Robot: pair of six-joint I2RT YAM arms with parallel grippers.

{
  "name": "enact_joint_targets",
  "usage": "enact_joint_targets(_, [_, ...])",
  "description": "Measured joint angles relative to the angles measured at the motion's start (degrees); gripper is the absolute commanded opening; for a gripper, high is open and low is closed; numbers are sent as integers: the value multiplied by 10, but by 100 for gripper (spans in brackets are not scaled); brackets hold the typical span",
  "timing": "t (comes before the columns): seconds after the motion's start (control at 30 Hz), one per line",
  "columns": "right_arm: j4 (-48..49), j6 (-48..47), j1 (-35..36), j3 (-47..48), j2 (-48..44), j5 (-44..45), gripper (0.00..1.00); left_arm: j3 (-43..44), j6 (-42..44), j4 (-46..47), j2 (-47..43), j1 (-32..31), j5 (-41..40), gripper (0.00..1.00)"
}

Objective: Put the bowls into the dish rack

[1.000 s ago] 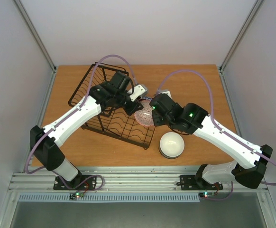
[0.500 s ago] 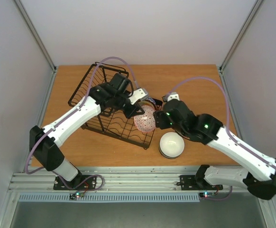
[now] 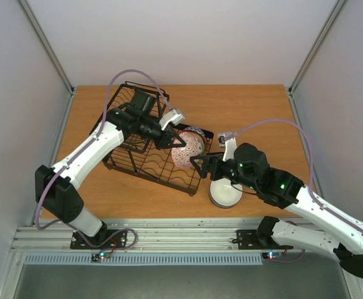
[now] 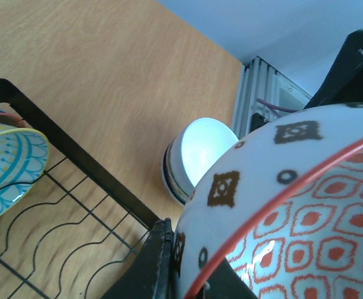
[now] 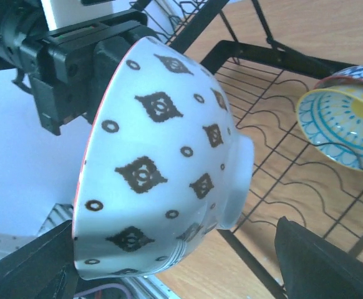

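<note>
A red-and-white bowl point(image 3: 188, 150) hangs on its side over the right end of the black wire dish rack point(image 3: 145, 163). My left gripper point(image 3: 173, 141) is shut on its rim, one finger point(image 4: 151, 265) outside against the wall. In the right wrist view the bowl point(image 5: 159, 156) shows its white outside with dark diamonds. My right gripper point(image 3: 201, 166) stands open just right of the bowl, its fingers point(image 5: 322, 265) wide apart and off it. A yellow-centred bowl point(image 5: 343, 128) and a blue patterned bowl point(image 5: 358, 73) lean in the rack. A white bowl point(image 3: 225, 189) stands on the table.
The rack point(image 4: 75, 156) lies askew on the wooden table point(image 3: 250, 112), its raised basket end point(image 3: 131, 103) at the far left. The white bowl point(image 4: 197, 152) sits close to the rack's near right corner. Grey walls close in both sides.
My right gripper has opened, let go of the red-and-white bowl and drawn back toward the near right. The left gripper keeps the bowl and has shifted slightly back over the rack.
</note>
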Motion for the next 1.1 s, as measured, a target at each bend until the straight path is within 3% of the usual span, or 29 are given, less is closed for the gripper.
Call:
enact_joint_targets(0.27, [81, 21, 0, -50, -29, -44, 85, -2, -11, 4, 10, 10, 66, 1])
enact_joint_targets(0.43, [103, 21, 0, -52, -31, -53, 79, -2, -14, 10, 16, 12, 102, 0])
enact_joint_targets(0.5, [111, 21, 0, -54, -31, -57, 70, -2, -16, 11, 20, 14, 114, 0])
enact_joint_targets(0.6, [116, 33, 0, -56, -30, -58, 48, -2, -16, 20, 27, 14, 122, 1])
enact_joint_targets(0.73, [121, 33, 0, -58, -28, -58, 3, -2, -17, 23, 31, 16, 126, 1])
enact_joint_targets(0.8, [121, 33, 0, -58, -28, -56, 1, -2, -17, 23, 31, 16, 126, 1])
enact_joint_targets(0.83, [121, 33, 0, -58, -28, -56, 1, -2, -17, 23, 31, 16, 126, 9])
enact_joint_targets(0.9, [120, 31, 0, -58, -28, -51, 1, -2, -15, 23, 31, 16, 123, 61])
enact_joint_targets(0.93, [116, 26, 0, -58, -28, -49, 1, -2, -17, 24, 30, 16, 123, 76])
enact_joint_targets(1.0, [92, 16, 0, -57, -28, -39, 1, -2, -24, 24, 26, 16, 110, 85])
enact_joint_targets(1.1, [17, -8, 0, -35, -13, -8, 1, -5, -30, 28, 10, 15, 60, 89])
